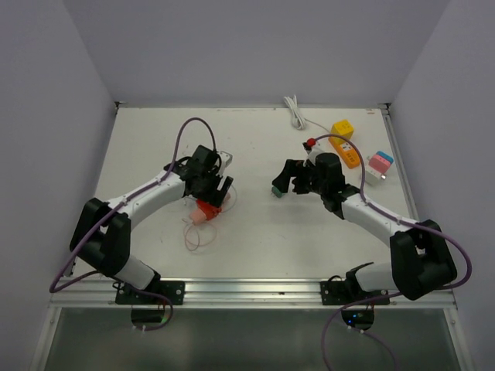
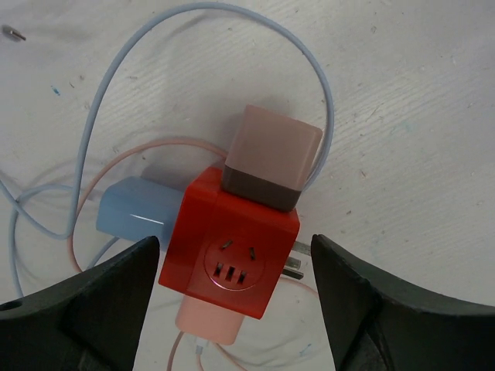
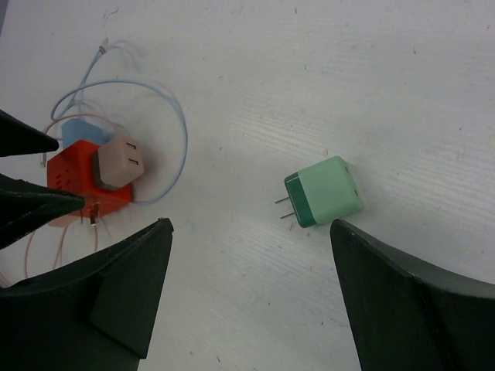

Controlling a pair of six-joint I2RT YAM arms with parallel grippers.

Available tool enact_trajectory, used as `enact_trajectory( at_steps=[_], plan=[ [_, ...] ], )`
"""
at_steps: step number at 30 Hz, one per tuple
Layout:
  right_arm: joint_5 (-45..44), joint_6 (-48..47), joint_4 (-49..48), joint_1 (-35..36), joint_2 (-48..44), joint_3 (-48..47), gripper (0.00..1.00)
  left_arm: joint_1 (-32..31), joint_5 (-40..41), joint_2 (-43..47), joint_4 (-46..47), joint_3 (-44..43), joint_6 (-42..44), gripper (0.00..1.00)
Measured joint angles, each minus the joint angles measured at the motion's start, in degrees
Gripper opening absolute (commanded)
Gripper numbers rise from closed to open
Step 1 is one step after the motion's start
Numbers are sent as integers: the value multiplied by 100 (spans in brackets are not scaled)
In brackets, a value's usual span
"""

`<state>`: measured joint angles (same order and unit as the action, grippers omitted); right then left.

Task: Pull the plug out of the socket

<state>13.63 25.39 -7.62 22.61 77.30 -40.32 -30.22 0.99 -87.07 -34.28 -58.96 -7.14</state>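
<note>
Judged mid-task: red socket [image 2: 232, 224] resting on the tabletop [image 3: 309, 77] between the spread jaws of the left claw [image 2: 232, 259], released and straddling it, tan plug [image 2: 271, 154] seated in one side, blue plug [image 2: 135, 212] at another. Beneath the right claw [image 3: 249, 232], likewise released: green plug [image 3: 321, 191] lying loose, prongs bare, well apart from the socket. Next, probably: clench the left claw on the socket body to pin it, then grasp the tan plug with the right claw and pull straight along its prongs.

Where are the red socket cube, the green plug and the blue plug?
red socket cube [image 2: 232, 259]: left wrist view, on its holed front face.
green plug [image 3: 329, 189]: right wrist view, on its pale top face.
blue plug [image 2: 135, 216]: left wrist view, on its visible side.
</note>
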Motion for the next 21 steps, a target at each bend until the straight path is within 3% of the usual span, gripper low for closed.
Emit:
enact_trajectory(
  at_steps=[7,21],
  plan=[
    [138,0,-197,0,-11,48,87,-20,-127,-302,-76,-450,393,79],
    [267,0,-400,0,-11,131,87,-24,-212,-557,-251,-566,861,84]
  ],
)
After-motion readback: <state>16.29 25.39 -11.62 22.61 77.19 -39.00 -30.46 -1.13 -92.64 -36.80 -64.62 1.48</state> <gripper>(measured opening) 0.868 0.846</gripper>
